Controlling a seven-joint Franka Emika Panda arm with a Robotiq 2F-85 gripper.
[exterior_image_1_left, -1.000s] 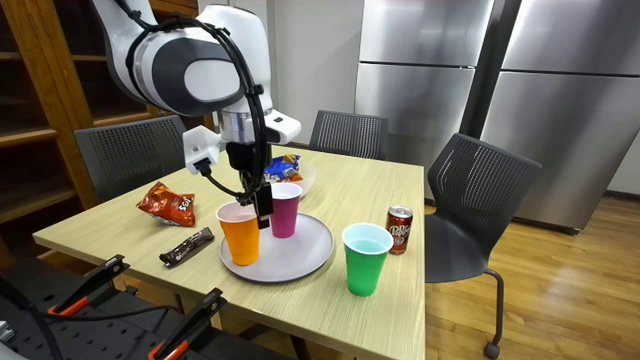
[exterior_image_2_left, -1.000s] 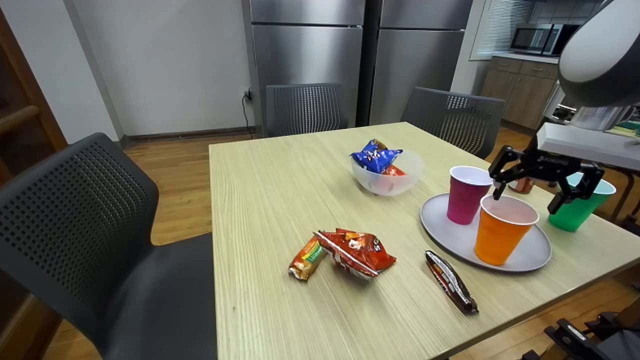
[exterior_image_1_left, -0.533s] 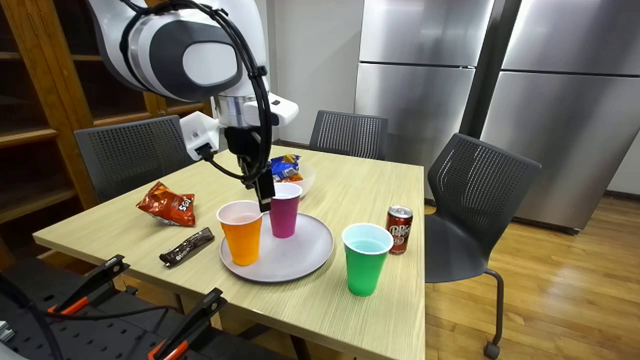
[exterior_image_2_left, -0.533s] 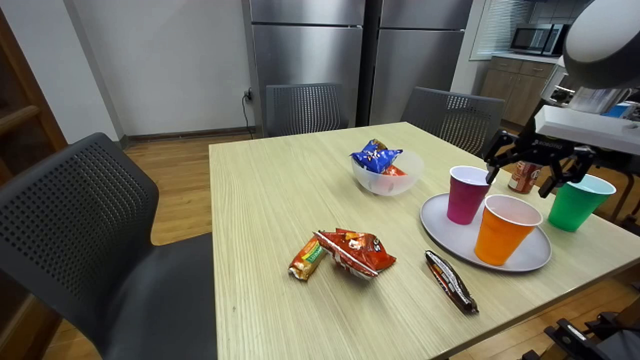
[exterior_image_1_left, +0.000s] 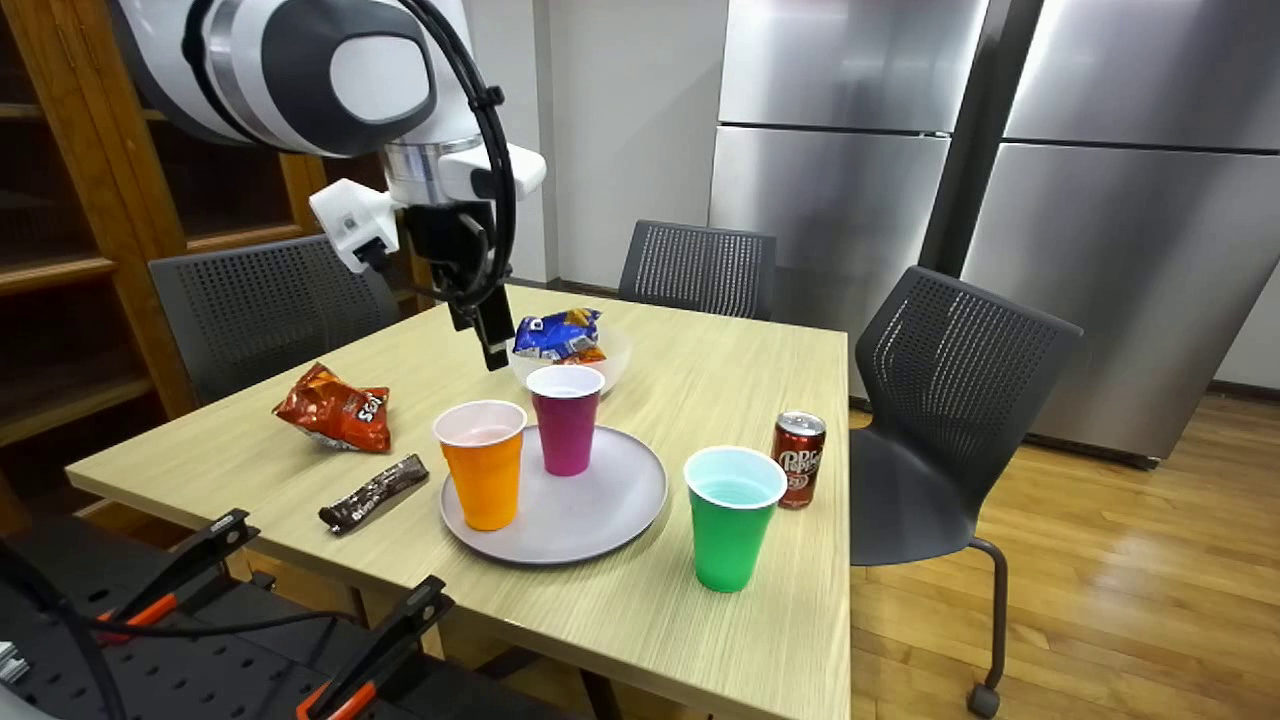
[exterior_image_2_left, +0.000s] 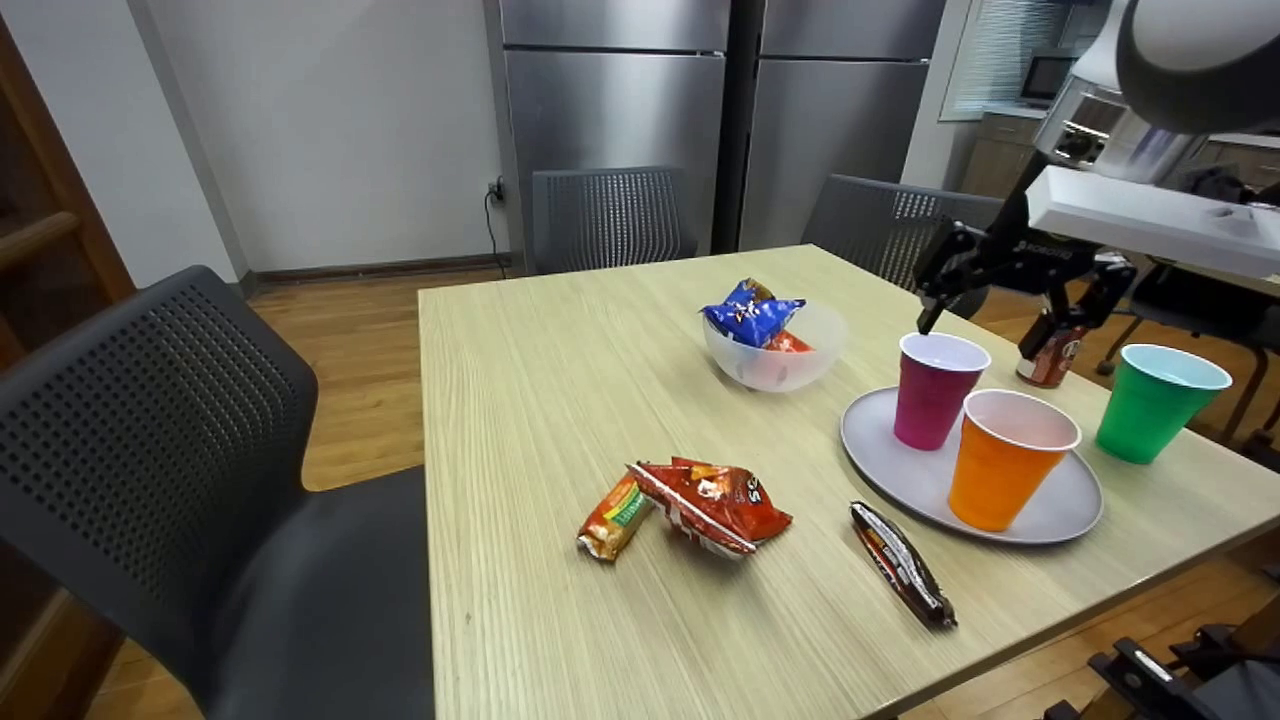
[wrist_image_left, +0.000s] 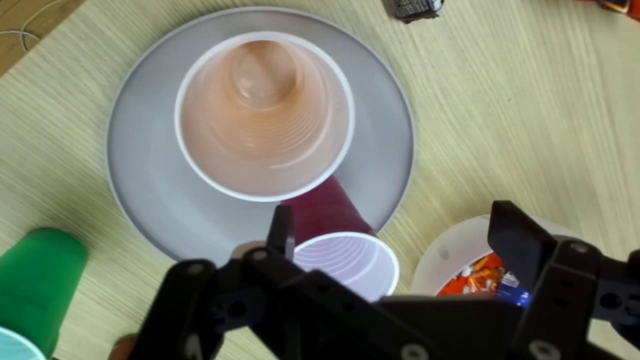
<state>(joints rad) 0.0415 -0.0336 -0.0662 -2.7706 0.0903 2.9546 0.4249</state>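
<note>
Near the magenta cup (exterior_image_1_left: 567, 435), the jaws hang spread apart. An orange cup (exterior_image_1_left: 485, 480) — like the magenta one, standing mouth up — shares the same gray plate (exterior_image_1_left: 600, 510). Farther off on the table (exterior_image_1_left: 720, 390) stand a bowl (exterior_image_1_left: 617, 362) of snack bags (exterior_image_1_left: 548, 337) and a green cup (exterior_image_1_left: 733, 540).

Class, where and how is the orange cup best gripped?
Probably by the rim of the orange cup, the tool straddling its wall from above: the cup stands upright on the plate, mouth open. Choose the side away from the purple cup, which stands close by.
</note>
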